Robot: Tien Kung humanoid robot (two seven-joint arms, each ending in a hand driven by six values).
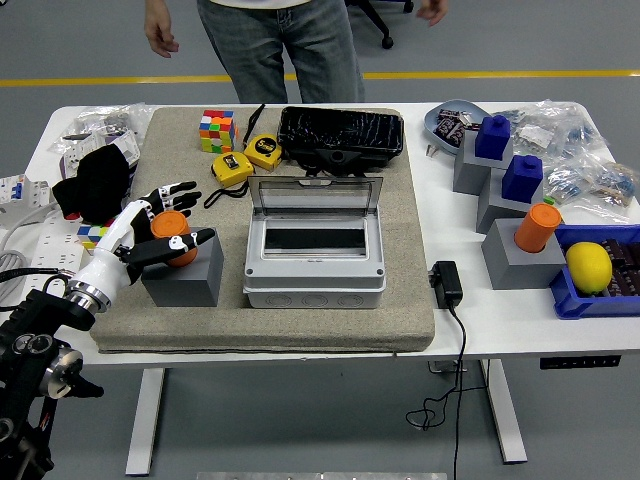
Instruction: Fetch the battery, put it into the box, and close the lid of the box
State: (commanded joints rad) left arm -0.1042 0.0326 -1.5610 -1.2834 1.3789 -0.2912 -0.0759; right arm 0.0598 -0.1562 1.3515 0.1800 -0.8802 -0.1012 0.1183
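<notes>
An orange battery (170, 224) stands upright in a grey block (184, 271) at the left of the beige mat (410, 250). My left hand (165, 218) is at the battery: its fingers (172, 189) stretch out behind it and the thumb lies across its front, spread rather than clamped. To the right sits the grey box (314, 278) with its clear lid (316, 192) standing open at the back. My right arm is out of sight.
Behind the box lie a black case (340, 132), two yellow tape measures (232, 167) and a colour cube (216, 130). At the right are grey blocks, one holding another orange battery (541, 226), and a lemon (588, 266). A person (280, 45) stands at the far edge.
</notes>
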